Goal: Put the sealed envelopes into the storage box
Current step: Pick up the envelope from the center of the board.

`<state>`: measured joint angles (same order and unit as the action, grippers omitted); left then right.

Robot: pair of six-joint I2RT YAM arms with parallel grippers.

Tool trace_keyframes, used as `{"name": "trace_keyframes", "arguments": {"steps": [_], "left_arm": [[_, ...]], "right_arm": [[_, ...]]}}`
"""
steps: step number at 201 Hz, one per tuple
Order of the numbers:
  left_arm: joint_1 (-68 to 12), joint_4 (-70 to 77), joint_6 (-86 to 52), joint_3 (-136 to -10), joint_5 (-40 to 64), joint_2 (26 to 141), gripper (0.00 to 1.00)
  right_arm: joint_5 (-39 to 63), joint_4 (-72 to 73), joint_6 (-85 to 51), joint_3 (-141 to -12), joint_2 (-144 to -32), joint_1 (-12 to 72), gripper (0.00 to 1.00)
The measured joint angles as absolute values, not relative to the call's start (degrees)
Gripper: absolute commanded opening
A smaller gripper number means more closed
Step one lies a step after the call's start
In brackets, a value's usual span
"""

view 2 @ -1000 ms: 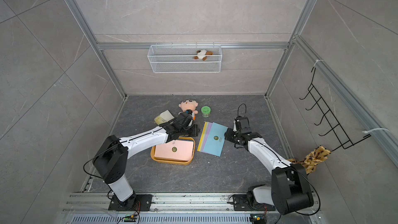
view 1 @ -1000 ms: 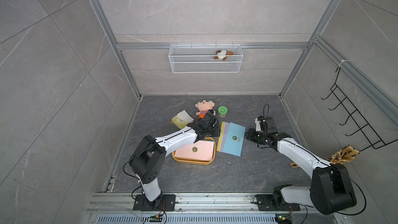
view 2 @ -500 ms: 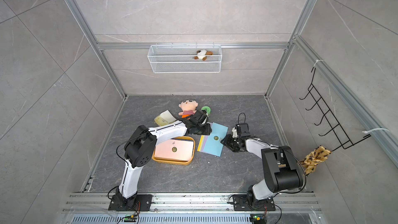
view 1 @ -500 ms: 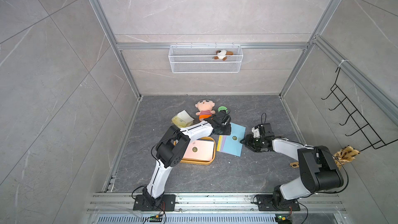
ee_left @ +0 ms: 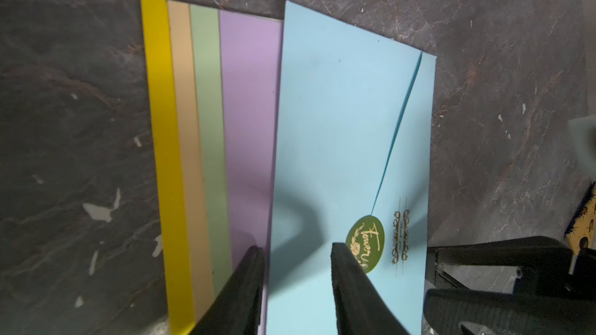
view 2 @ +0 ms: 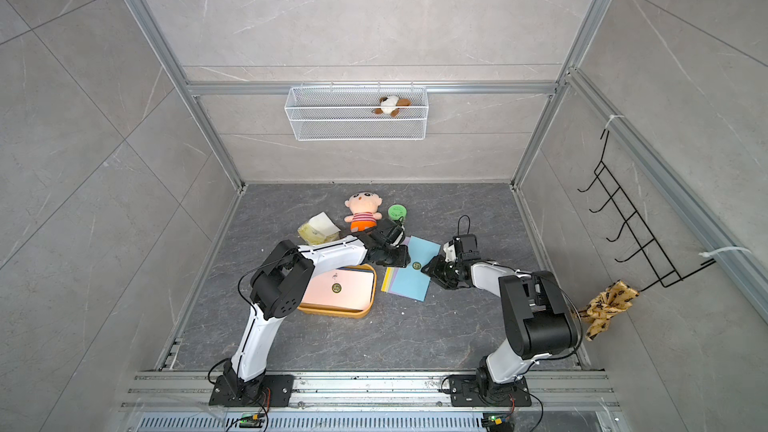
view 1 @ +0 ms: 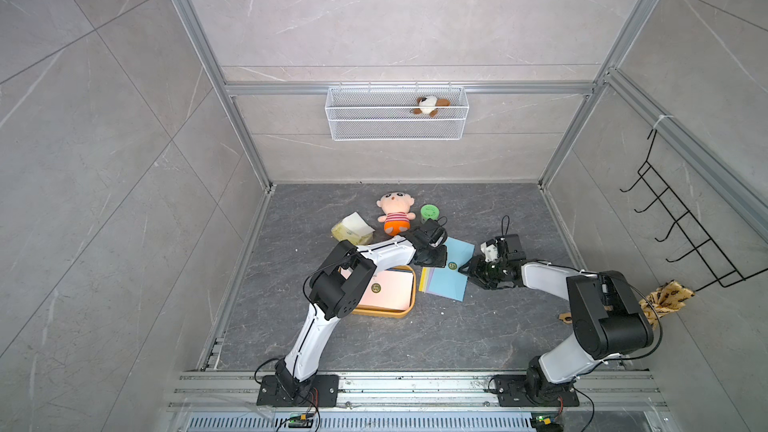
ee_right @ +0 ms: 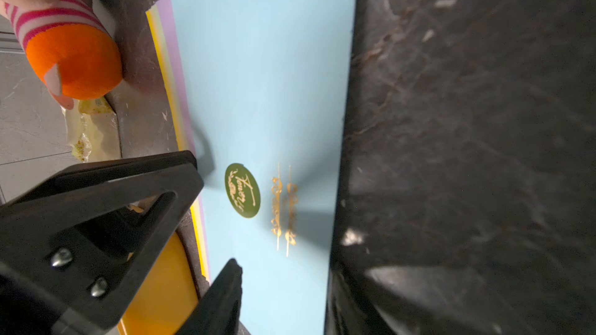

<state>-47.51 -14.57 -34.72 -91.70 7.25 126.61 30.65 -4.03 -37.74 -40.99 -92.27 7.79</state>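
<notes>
A: How do the arms sit?
B: Both reach in low. The left gripper [ee_left: 296, 252] points down over the blue envelope [ee_left: 338, 124], jaws parted and empty. The right gripper [ee_right: 283, 269] faces it at the envelope's edge, parted too, holding nothing.
A: Any writing?
B: The green seal [ee_left: 366, 243] beside the left jaws has gold script, seemingly "Forever".
A: And the storage box [view 1: 386, 314]?
B: Under the left forearm, with a pink envelope [view 1: 392, 290] inside.

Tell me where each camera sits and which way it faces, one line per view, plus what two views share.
Top views: stereo pair high at the front, looking down and forward; left arm, right arm, tray, blue envelope.
Left wrist: on the left arm, looking down on the fanned envelopes; left end effector open.
Right wrist: on the right arm, low along the blue envelope, past the doll; right end effector open.
Shared: both wrist views show the green seal.
</notes>
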Motion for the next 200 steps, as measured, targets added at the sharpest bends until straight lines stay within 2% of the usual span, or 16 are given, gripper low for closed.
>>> {"name": "trace_keyframes", "arguments": {"steps": [75,130,159,176,200], "left_arm": [[-47.5,-14.0,-34.8,-91.5,7.6,126.6,0.4],[-47.5,-13.4,-34.8,-91.2,7.6,126.7,0.4],[-47.5,-12.7,-34.7,-90.8,7.7,126.6,0.4],[-47.5,-12.5,-34.7,-90.7,7.7,126.5,0.44],[-47.6,-12.7,-34.1,-90.4,6.5,125.3,0.52]], "right_arm": [[31.2,-9.9,-37.3,-46.1,-88.8,8.0,0.37],[31.5,-10.6,-37.6,-46.8,-90.1,9.0,0.24],[31.6,-10.8,-37.6,-46.9,-91.7,9.5,0.1],[31.5,-12.4,-36.9,-48.1,-91.9,9.5,0.0],[30.4,-17.6,-33.4,-52.6,-91.1,9.6,0.0]]}}
